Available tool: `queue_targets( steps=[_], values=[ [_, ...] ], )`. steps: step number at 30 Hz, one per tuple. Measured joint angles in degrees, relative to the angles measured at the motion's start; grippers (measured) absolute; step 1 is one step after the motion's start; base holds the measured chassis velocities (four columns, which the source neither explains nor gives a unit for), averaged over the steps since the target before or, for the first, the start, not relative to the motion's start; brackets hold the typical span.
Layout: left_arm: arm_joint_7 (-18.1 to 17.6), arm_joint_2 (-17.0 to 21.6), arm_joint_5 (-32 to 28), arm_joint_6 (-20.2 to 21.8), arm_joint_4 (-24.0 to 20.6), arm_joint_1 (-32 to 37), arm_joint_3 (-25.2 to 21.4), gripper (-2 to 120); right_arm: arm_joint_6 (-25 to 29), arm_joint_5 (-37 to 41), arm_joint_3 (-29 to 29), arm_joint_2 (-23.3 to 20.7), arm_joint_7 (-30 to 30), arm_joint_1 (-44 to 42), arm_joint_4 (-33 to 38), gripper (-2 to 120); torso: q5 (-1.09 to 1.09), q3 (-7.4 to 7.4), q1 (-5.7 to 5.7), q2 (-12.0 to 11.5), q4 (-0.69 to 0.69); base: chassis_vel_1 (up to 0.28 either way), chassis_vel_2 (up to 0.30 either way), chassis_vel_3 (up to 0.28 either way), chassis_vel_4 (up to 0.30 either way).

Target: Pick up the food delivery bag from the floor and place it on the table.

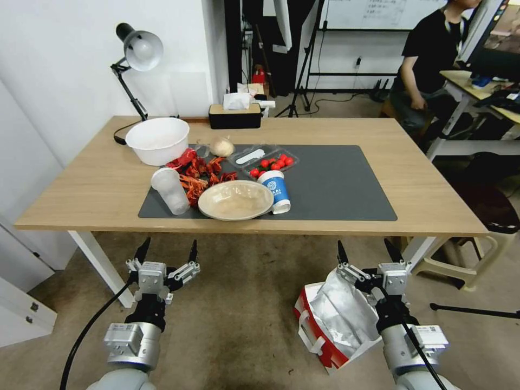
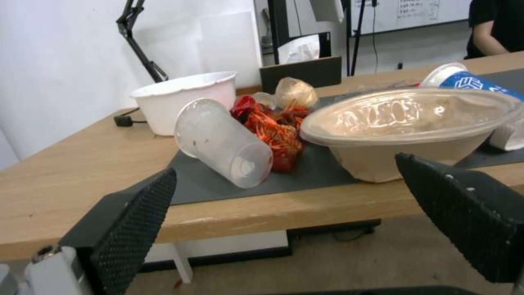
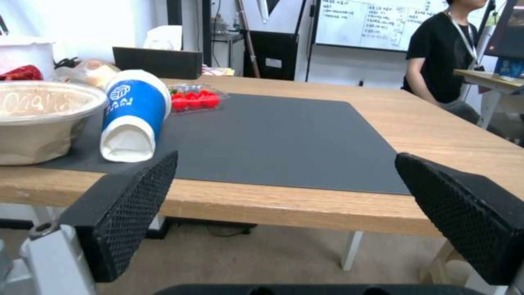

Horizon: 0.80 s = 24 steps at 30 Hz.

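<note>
Standing on the brownish-grey worn carpet floor, open at the top with its silver foil lining showing, the large boxy white-and-red paper food delivery bag is sitting just in front of the long light-wood table, on the robot's right side. The right gripper is hovering above the bag's upper edge with its black fingers spread wide and holding nothing; in the right wrist view they are framing the bare part of the dark grey mat. The left gripper is hanging level with it in front of the table edge, its fingers equally wide apart and empty.

The white strap handles are lying flat against the bag's side, and it is hard to tell whether the right arm is brushing the foil or only passing over it. A grasp on the crumpled foil rather than a strap or a firm wall would probably be tearing or slipping once the bag is lifted. The left half of the mat is crowded with a lidded beige plastic bowl, a toppled blue-and-white paper cup and a clear tumbler on its side, so a swinging bag could be knocking these loose; the open mat on the right looks like the safer landing spot.
</note>
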Motion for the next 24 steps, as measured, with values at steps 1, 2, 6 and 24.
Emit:
queue_targets(
  steps=[1,2,6,24],
  values=[
    [0.00,0.00,0.00,0.00,0.00,0.00,0.00,100,0.00,0.00,0.00,0.00,0.00,0.00,0.00,100,0.00,0.00,0.00,0.00,0.00,0.000,0.000,0.000,0.000],
    [0.00,0.00,0.00,0.00,0.00,0.00,0.00,100,0.00,0.00,0.00,0.00,0.00,0.00,0.00,100,0.00,0.00,0.00,0.00,0.00,0.000,0.000,0.000,0.000],
    [0.00,0.00,0.00,0.00,0.00,0.00,0.00,100,0.00,-0.01,0.00,0.00,0.00,0.00,0.00,100,0.00,0.00,0.00,0.00,0.00,0.000,0.000,0.000,0.000],
    [-0.41,-0.02,-0.19,0.28,-0.26,0.12,0.18,100,-0.29,0.00,-0.03,-0.03,-0.01,0.00,0.09,100,0.00,0.00,0.00,0.00,0.00,0.000,0.000,0.000,0.000]
  ],
)
